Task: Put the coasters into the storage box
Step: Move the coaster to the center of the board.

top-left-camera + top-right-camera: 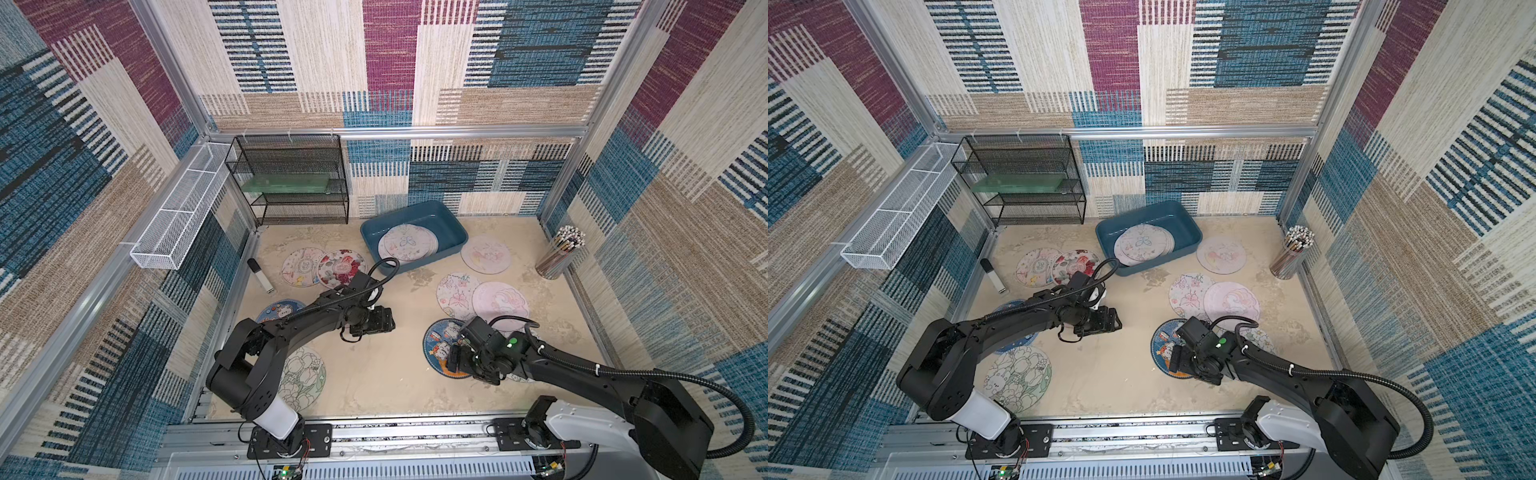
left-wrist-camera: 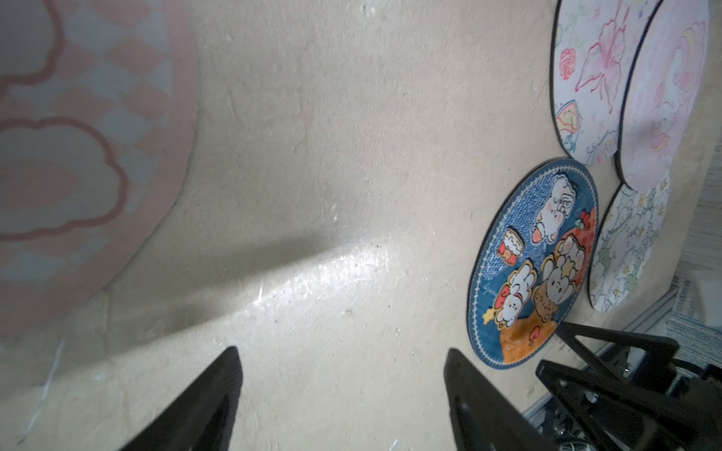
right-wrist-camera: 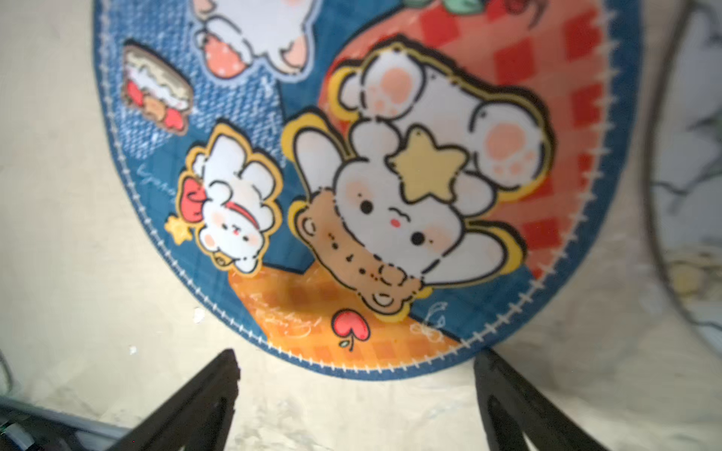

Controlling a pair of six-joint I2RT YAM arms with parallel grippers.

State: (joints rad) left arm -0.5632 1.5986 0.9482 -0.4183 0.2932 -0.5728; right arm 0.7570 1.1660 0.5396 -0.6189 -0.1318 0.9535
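Both top views are showing a few coasters (image 1: 409, 242) lying stacked in the box (image 1: 453, 232); about nine are waiting on the table (image 1: 374, 374). Right gripper (image 3: 357, 355) is hovering open at the edge of the blue coaster (image 3: 351, 175); left gripper (image 2: 342, 351) is hanging open, empty.

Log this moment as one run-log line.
left gripper: open, empty, over bare table | right gripper: open, at blue bunny coaster edge | storage box: holds coaster stack
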